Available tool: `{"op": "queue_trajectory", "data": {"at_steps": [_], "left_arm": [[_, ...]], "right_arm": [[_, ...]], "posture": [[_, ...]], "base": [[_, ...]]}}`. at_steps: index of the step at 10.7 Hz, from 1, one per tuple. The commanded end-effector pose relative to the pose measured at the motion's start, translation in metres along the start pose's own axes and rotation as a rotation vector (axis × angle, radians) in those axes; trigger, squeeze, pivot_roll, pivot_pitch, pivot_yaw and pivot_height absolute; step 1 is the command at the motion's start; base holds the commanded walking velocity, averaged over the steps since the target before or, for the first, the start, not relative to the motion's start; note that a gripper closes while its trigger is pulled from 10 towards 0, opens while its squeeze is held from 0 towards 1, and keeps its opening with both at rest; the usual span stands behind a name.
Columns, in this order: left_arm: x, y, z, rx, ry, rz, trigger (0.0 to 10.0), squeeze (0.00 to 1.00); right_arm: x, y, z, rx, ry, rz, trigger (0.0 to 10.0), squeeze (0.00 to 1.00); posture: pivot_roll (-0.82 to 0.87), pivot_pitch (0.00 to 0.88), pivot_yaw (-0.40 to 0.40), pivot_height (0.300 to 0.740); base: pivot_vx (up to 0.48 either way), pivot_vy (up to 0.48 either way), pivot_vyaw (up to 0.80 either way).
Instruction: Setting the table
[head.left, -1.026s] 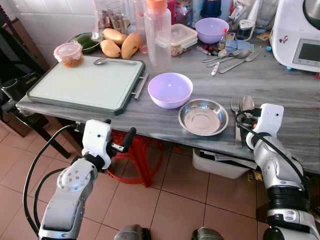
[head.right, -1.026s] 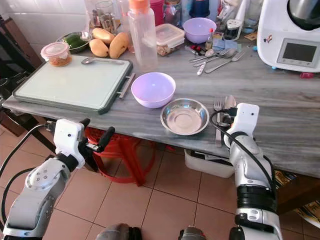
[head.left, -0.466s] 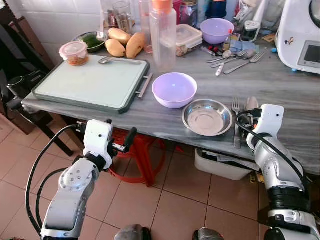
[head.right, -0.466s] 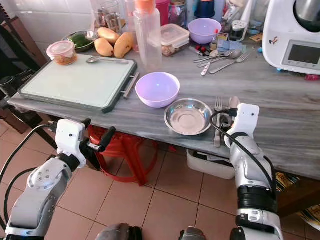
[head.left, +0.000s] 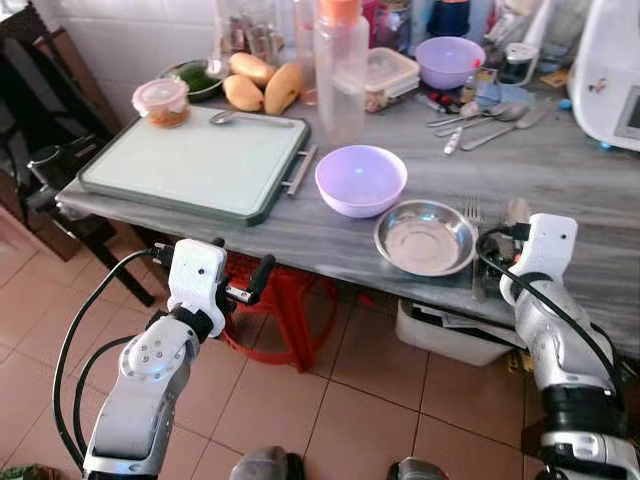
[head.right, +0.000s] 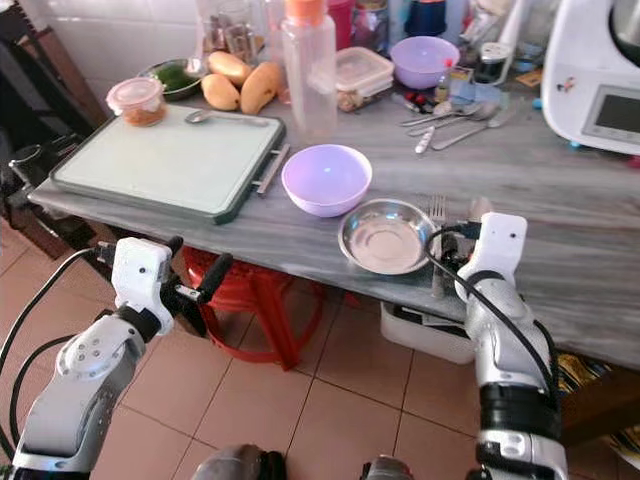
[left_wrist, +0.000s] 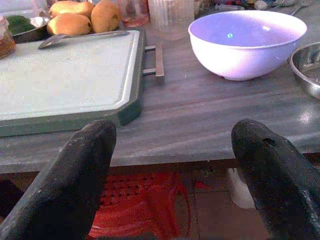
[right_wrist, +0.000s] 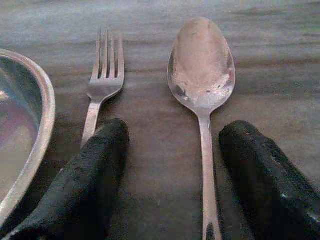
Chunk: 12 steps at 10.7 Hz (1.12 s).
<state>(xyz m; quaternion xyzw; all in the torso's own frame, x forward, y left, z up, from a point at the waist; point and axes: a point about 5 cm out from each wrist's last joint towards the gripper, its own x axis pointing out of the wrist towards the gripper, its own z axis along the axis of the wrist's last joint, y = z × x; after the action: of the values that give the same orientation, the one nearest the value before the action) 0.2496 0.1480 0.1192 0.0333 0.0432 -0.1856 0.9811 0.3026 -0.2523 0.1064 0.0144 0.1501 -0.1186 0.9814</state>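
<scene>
A purple bowl (head.left: 361, 180) and a shallow steel plate (head.left: 425, 237) stand side by side near the front edge of the grey table (head.left: 330, 245). Right of the plate lie a fork (right_wrist: 104, 82) and a spoon (right_wrist: 201, 65), parallel, bowls pointing away from me. My right gripper (right_wrist: 172, 170) rests low at the table edge, open, its fingers (right_wrist: 95, 175) astride the spoon's handle with the fork's handle just outside. My left gripper (left_wrist: 172, 170) hangs open and empty just in front of the table edge, facing the bowl.
A green-rimmed cutting board (head.left: 195, 160) with a spoon on it fills the table's left. Behind stand mangoes (head.left: 265, 88), a lidded container (head.left: 165, 100), a tall bottle (head.left: 340, 60), another purple bowl (head.left: 450, 60), loose cutlery (head.left: 490, 112) and a white appliance (head.left: 620, 70). A red stool (head.left: 290, 305) sits underneath.
The whole picture has drifted rightward, so the camera moved. Both grippers keep their places and stay open; nothing on the table has shifted.
</scene>
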Motion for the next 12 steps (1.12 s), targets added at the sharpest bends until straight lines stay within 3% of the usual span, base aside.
{"op": "queue_trajectory", "data": {"at_steps": [1,6,9,11,12], "left_arm": [[0.001,0.0,0.001,0.008,-0.002,0.005,10.0,0.0],[0.002,-0.002,-0.001,0.001,-0.007,0.007,10.0,0.0],[0.009,-0.006,-0.002,-0.014,-0.027,0.009,10.0,0.0],[0.012,-0.008,-0.003,-0.02,-0.038,0.017,10.0,0.0],[0.012,-0.007,-0.003,-0.024,-0.039,0.024,10.0,0.0]], "right_arm": [[-0.003,-0.015,-0.008,0.004,0.03,-0.069,10.0,1.0],[-0.003,-0.016,0.006,0.02,-0.069,-0.084,10.0,1.0],[-0.003,-0.007,0.031,0.063,-0.252,-0.031,10.0,1.0],[-0.005,-0.009,0.035,0.008,-0.292,-0.084,10.0,1.0],[-0.011,-0.016,0.031,-0.041,-0.292,-0.172,10.0,0.49]], "posture": [[0.02,0.033,0.105,0.74],[0.01,0.0,0.095,0.74],[-0.01,0.0,0.086,0.74],[-0.01,0.0,0.077,0.74],[-0.02,0.0,0.073,0.74]], "base": [[0.0,0.0,0.0],[0.0,0.0,0.0],[0.0,0.0,0.0],[0.0,0.0,0.0],[0.0,0.0,0.0]]}}
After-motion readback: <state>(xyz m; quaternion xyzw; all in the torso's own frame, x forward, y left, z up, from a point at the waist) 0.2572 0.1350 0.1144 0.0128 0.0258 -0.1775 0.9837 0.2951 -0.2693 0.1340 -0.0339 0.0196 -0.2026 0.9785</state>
